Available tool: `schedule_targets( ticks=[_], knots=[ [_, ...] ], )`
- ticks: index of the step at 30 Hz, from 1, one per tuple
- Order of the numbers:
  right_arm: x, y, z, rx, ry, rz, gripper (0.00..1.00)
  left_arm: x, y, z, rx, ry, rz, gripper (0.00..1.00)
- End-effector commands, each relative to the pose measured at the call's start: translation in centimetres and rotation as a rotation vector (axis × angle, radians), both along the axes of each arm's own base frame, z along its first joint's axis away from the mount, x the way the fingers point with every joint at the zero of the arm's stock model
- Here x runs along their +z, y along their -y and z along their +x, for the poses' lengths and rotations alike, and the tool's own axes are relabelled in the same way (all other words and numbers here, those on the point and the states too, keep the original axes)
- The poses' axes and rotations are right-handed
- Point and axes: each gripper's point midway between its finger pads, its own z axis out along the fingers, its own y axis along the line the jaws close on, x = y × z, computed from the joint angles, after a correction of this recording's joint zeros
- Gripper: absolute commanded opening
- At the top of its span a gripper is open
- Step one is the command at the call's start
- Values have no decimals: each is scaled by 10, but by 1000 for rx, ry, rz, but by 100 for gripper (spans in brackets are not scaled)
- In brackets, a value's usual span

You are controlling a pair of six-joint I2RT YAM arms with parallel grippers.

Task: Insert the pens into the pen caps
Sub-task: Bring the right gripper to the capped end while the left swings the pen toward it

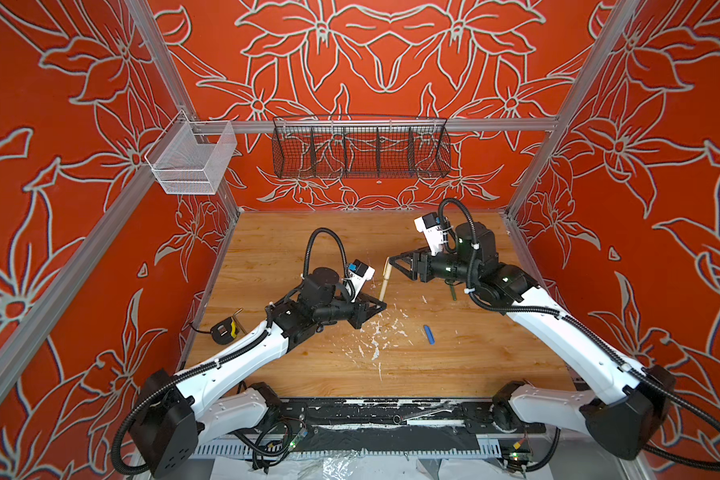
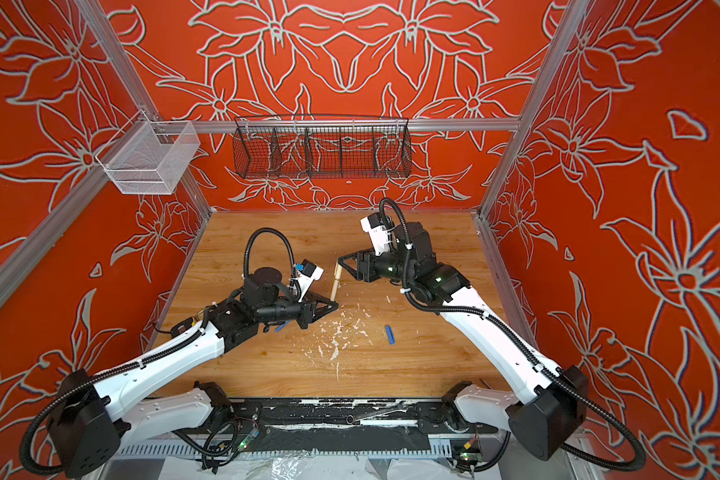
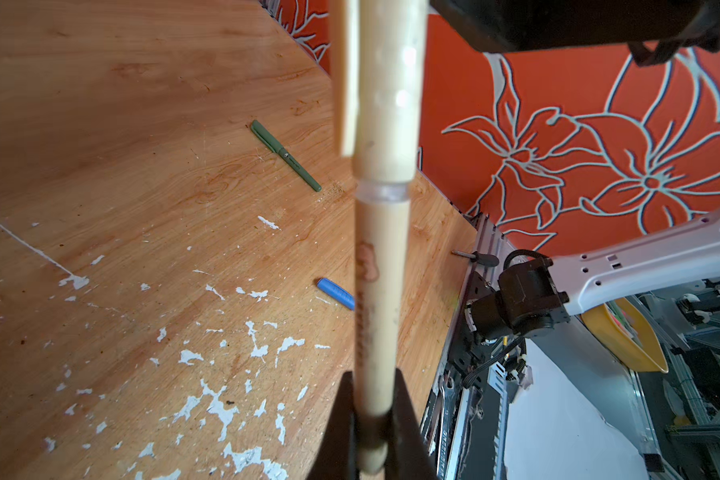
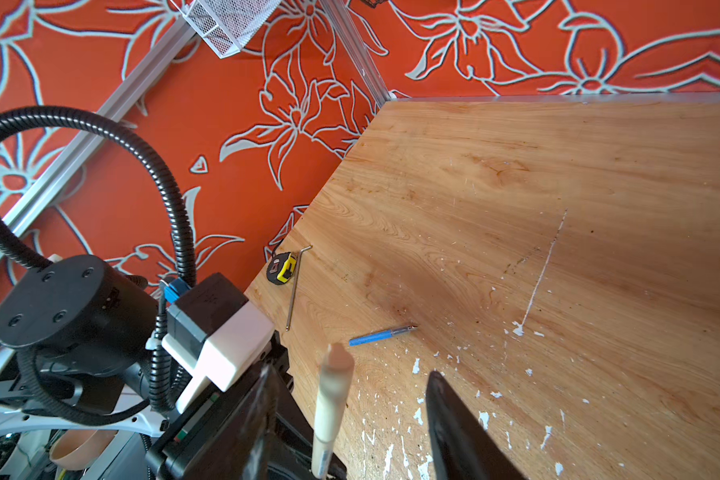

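Left wrist view: I find the left fingers (image 3: 410, 424) clamped on the beige pen (image 3: 381, 291), beige cap (image 3: 387, 83) seated, raised above the bench (image 3: 100, 124); the right fingers (image 4: 454, 415) stand wide, flanking the cap without contact.

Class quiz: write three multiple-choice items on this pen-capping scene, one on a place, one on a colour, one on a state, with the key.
1. Where is the blue cap? A on the table; B in the wire basket; C held in mid-air.
2. What colour is the pen in the left claw? A blue; B beige; C green.
3. How do the right claw's jaws stand? A shut on a cap; B open; C shut empty.
Key: 1 A, it lies on bare wood; 2 B, the clamped pen is beige; 3 B, gaps show either side of the pen.
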Motion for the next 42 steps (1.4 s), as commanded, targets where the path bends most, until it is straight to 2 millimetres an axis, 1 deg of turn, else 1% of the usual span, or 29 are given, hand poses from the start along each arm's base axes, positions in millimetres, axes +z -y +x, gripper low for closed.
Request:
schedule_targets(
  ticks=[1, 7, 10, 14, 18, 21, 25, 28, 32, 34, 37, 40, 42],
  knots=[
    [5, -9, 0, 44, -1, 43, 58, 3, 3, -1, -30, 7, -21, 0],
    [2, -17, 5, 68, -20, 60, 54, 1, 5, -1, -36, 4, -20, 0],
    [0, -20, 7, 77, -27, 69, 50, -1, 5, -1, -36, -3, -15, 0],
    [-2, -22, 8, 83, -36, 72, 36, -2, 5, 0, -35, -5, -10, 0],
    [-9, -23, 8, 84, -59, 71, 14, -2, 6, 4, -21, -8, 0, 0],
    [-19, -23, 7, 80, -85, 58, 1, 3, 5, 14, 22, -10, 3, 0],
    [-41, -17, 8, 49, -124, 19, 0, 15, 10, 25, 46, 3, -13, 0],
    [-54, -15, 5, 45, -149, 3, 0, 21, 11, 35, 75, 19, -18, 0],
    [-66, -8, 4, 10, -159, -24, 0, 28, 10, 47, 101, 23, -40, 0],
    [-70, -7, 4, -2, -166, -17, 0, 32, 8, 56, 125, 19, -62, 0],
    [-81, -5, 4, -25, -192, -2, 0, 43, 5, 70, 138, 15, -112, 0],
    [-97, -5, 7, -50, -236, 9, 0, 55, 8, 82, 127, 31, -164, 0],
    [-111, -5, 10, -75, -279, 8, 0, 57, 11, 93, 123, 30, -170, 0]
  ],
)
